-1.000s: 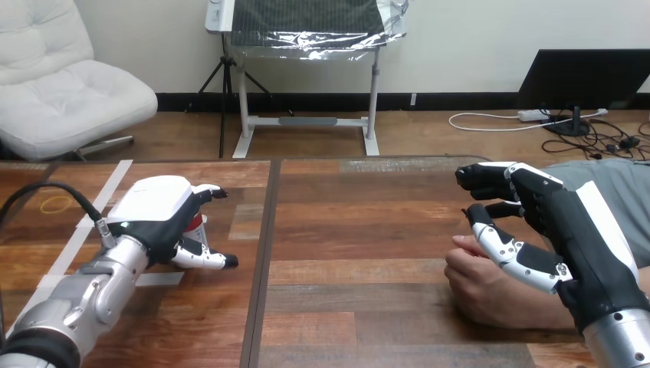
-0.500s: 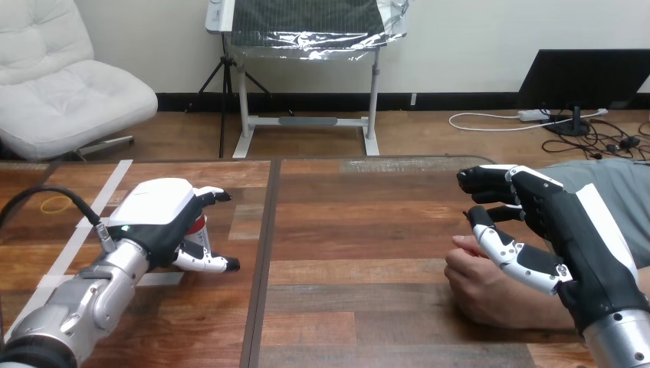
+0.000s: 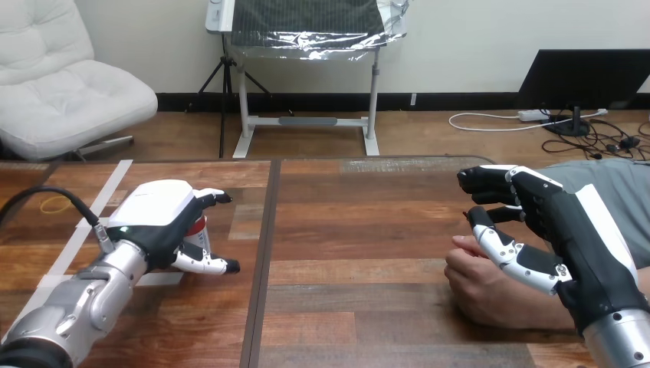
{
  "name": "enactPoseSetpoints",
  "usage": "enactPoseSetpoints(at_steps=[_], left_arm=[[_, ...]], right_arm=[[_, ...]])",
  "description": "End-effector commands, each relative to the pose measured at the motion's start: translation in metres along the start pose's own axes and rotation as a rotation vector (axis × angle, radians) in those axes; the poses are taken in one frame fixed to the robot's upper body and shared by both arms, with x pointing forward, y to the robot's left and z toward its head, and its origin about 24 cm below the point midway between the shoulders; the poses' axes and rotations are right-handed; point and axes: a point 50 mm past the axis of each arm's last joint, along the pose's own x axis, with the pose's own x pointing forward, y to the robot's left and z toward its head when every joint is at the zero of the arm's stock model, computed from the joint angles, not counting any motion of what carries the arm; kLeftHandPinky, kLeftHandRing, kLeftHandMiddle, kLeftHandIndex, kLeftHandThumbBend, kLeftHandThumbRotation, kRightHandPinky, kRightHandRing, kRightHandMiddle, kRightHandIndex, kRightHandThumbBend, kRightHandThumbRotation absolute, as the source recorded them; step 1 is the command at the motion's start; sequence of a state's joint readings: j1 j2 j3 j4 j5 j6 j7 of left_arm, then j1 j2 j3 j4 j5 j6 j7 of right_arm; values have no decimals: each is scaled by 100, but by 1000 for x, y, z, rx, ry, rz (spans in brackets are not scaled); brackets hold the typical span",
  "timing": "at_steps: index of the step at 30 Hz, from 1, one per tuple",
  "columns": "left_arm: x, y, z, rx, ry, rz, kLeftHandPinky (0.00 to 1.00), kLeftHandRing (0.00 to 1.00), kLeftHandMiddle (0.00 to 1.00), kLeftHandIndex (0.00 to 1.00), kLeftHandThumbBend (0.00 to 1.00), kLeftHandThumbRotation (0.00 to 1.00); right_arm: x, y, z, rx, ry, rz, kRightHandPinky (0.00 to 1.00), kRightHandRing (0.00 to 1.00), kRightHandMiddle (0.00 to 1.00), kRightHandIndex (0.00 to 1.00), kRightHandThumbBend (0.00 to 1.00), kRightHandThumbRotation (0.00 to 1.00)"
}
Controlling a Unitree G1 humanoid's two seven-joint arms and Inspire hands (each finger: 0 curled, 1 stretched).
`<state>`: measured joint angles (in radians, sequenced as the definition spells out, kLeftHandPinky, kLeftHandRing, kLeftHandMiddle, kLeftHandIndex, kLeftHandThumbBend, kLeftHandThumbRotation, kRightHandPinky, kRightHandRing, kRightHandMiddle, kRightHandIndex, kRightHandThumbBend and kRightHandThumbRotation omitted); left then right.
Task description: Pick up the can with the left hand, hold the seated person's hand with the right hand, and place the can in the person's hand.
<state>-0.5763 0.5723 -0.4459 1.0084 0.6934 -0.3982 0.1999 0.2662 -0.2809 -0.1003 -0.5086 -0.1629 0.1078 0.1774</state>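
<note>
Table [image 3: 360,230]: right hand [image 3: 563,222] is near the right edge, fingers loosely spread and holding nothing. It sits over the person's hand [image 3: 479,287]; can't tell if they touch. Left hand [image 3: 153,218] is near the left edge, fingers [image 3: 208,198] and thumb spread, not yet closed. Can [image 3: 199,230] stands upright on the table in that gap, on the palm's centre-facing side. Left hand is nearer, so I'd judge closing on the can comes first.

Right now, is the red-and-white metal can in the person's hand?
No, the red-and-white metal can is at the left hand, across the wooden table from the person's hand.
</note>
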Motion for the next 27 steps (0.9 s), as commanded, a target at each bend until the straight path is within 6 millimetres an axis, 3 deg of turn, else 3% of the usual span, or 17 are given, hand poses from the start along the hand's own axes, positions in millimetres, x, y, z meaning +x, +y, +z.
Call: enactPoseSetpoints(at_steps=[1,27], left_arm=[[4,24,3,-8,-24,79,80,83,85,85,75,41],[4,27,4,-7,-34,84,80,83,85,85,76,42]], right_arm=[[11,-8,20,-31,-104,-17,70,76,75,71,30,0],[12,-8,20,-25,-95,-11,70,76,75,71,30,0]])
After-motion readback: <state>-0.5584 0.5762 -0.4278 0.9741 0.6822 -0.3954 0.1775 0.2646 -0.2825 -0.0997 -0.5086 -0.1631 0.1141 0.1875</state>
